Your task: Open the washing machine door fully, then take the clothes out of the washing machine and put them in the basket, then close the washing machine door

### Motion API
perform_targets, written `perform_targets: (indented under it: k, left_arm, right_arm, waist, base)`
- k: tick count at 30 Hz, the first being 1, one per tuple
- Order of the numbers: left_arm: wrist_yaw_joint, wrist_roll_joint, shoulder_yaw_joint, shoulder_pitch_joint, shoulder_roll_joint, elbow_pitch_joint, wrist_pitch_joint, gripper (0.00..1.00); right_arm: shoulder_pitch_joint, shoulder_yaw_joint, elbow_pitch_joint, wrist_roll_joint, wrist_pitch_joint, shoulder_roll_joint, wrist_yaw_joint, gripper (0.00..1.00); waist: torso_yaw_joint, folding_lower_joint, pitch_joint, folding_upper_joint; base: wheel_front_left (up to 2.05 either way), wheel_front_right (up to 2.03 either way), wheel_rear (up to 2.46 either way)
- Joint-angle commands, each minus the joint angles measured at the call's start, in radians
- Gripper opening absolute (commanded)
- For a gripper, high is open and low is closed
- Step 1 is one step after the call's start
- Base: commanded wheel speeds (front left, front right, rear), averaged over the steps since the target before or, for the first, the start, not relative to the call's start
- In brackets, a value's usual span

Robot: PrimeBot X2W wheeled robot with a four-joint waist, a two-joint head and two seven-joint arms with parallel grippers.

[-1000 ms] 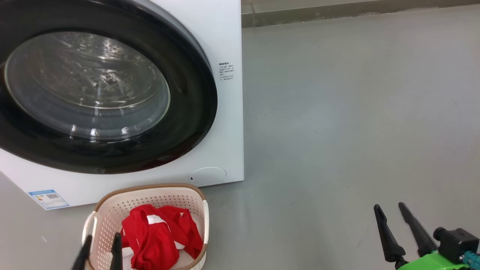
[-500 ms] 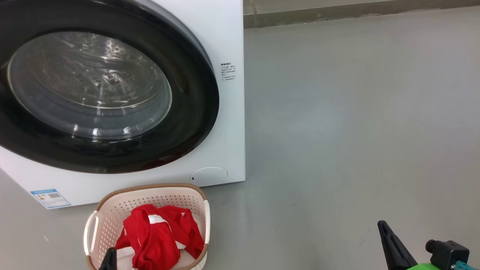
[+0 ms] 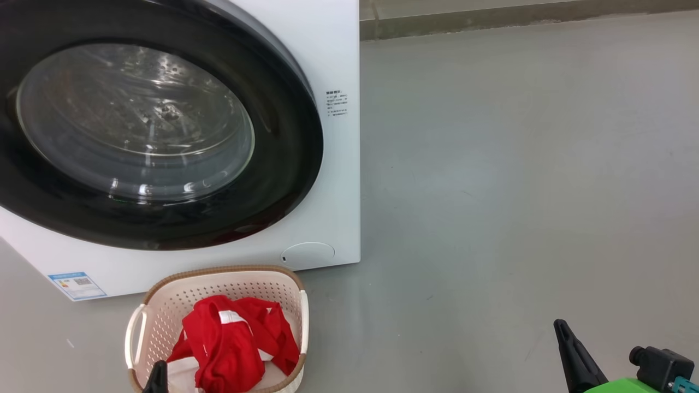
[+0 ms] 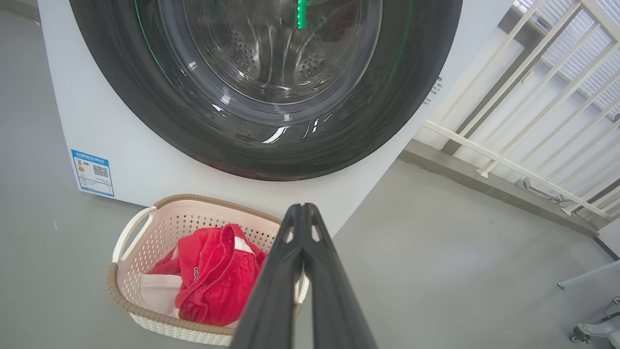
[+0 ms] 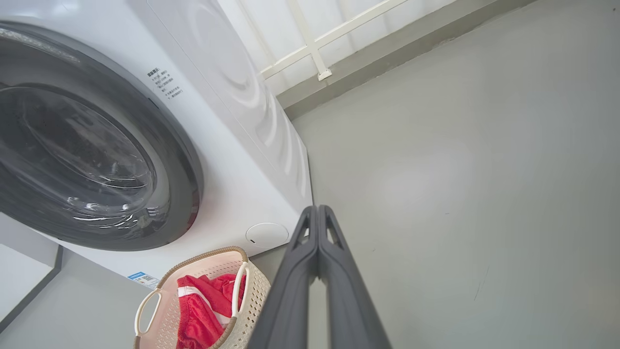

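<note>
The washing machine (image 3: 341, 207) stands on the grey floor (image 3: 491, 191) near the wall edge, and the washing machine door (image 3: 286, 164) lies closed flat against its front, glass showing the steel drum. The basket (image 3: 229, 275) sits on the floor just before the machine's lower front edge, below the door. The clothes (image 3: 229, 344) lie heaped inside the basket. The left gripper (image 4: 304, 209) hangs above the basket's near rim, fingers pressed together on nothing. The right gripper (image 5: 317, 211) is over bare floor, well apart from the basket, fingers likewise pressed together and empty
</note>
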Motion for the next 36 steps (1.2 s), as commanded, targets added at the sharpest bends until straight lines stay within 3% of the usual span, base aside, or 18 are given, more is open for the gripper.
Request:
perform_targets:
  k: [1,36]
  left_arm:
    - [-0.002,-0.03,0.008,-0.04,0.007,-0.018,0.009,0.0]
    - [-0.003,-0.389,0.015,-0.11,0.007,0.002,0.107,0.0]
  right_arm:
    - [-0.042,-0.011,-0.029,0.026,0.006,-0.01,0.0,0.0]
    - [-0.089,-0.054,-0.056,0.333,0.104,0.007,-0.001,0.0]
  waist:
    - [0.001,-0.0002,0.0,0.0]
    - [0.025,-0.0002,-0.002,0.0]
  base:
    - [0.0,0.0,0.0]
    - [0.0,0.0,0.0]
